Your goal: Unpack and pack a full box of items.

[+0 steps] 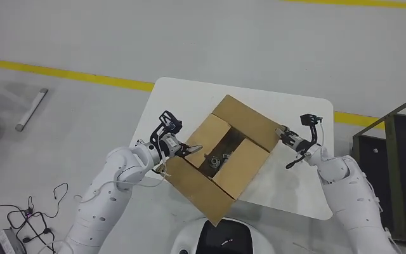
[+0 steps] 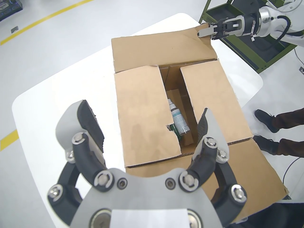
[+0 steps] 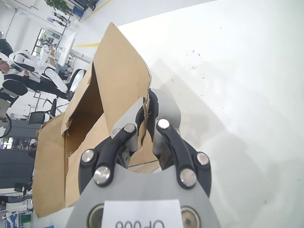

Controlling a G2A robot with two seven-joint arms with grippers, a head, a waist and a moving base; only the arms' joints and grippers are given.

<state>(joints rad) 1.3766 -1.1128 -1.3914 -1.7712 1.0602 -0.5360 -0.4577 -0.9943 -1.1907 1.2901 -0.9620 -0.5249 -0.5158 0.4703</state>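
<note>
Here, box (image 1: 236, 166) on white table (image 1: 184, 95).

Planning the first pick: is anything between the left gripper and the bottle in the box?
Yes. Two inner flaps lie folded over the box opening, leaving a narrow gap above the bottle. The open left gripper hovers at the box's edge.

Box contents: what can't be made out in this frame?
- Left wrist view: two inner flaps cover the box except a slot; only a bottle and part of a green item show, the rest hidden.
- Top view: items in the slot too small to identify.
- Right wrist view: the outer flap held by the right gripper hides the contents.
</note>
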